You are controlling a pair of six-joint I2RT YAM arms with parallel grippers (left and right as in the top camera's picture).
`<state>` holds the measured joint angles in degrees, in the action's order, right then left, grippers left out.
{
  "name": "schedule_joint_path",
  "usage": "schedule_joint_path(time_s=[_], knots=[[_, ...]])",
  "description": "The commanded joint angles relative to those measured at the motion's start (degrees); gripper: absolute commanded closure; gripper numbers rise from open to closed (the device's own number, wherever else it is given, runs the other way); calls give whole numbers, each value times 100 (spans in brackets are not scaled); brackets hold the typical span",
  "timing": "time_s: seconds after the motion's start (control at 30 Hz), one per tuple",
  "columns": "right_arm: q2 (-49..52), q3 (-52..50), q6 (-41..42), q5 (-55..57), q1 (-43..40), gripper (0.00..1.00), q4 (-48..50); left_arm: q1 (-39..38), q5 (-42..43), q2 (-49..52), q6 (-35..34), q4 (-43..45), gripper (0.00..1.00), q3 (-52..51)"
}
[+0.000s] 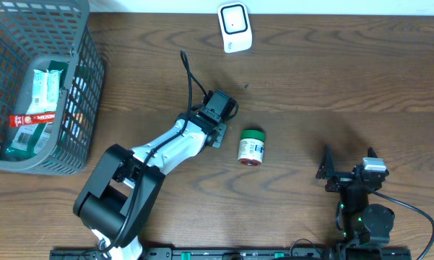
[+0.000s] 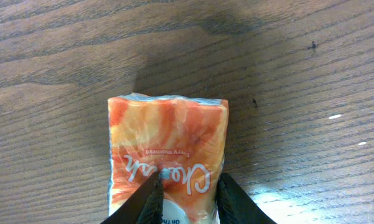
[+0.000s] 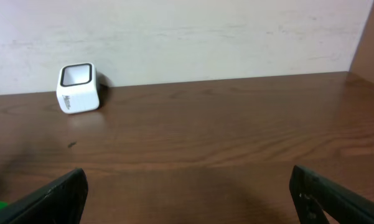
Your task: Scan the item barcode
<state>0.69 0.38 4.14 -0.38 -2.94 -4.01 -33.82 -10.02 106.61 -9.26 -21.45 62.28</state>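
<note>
Readable writing first, and there isn't much. The orange packet (image 2: 168, 143) has white cursive branding that sits upside down in the left wrist view. I can't make out the big word, but the small line above it looks like "every moment". The wrapper is glossy crinkly plastic with swirly orange and cream streaks, a flat pillow shape with a sealed edge at 12 o'clock.

It lies on the table (image 1: 332, 72), which is dark brown woodgrain. It's right under the left gripper (image 2: 188, 186) near the middle of the overhead view, where the arm hides it. The black fingers (image 2: 140, 202) sit either side of the packet's 6 o'clock end, jaws narrowed in. I honestly can't tell if they're pinching it or only touching the wrapper.

The scanner (image 1: 234, 27) is at 12 o'clock on the table, a white rounded block with a black-framed window. There's small dark text on it that I can't read.

Just off the left gripper at 4 o'clock is a small jar (image 1: 251, 147) lying on its side. It has a green lid and a white label with bluish print too tiny to read.

At 10 o'clock is a grey plastic lattice basket (image 1: 87, 94). It holds a red box (image 1: 35, 118) with white lettering I can't read and some green-and-white packs (image 1: 47, 87).

The right gripper (image 3: 190, 199) is down at 5 o'clock with its jaws spread wide and nothing between them.
</note>
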Motion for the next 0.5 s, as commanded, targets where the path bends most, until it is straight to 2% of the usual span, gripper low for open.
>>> schedule_joint_path(time_s=[0.0, 0.1, 0.3, 0.47], knots=[[-31, -9, 74, 11, -39, 1, -17, 9, 181, 175, -164, -177, 66, -293], [-31, -9, 74, 11, -39, 1, -17, 0, 181, 175, -166, -179, 60, -295], [-31, -9, 74, 11, -39, 1, -17, -136, 87, 175, -184, -175, 59, -295], [-31, -9, 74, 11, -39, 1, -17, -332, -426, 175, -227, -177, 60, -293]])
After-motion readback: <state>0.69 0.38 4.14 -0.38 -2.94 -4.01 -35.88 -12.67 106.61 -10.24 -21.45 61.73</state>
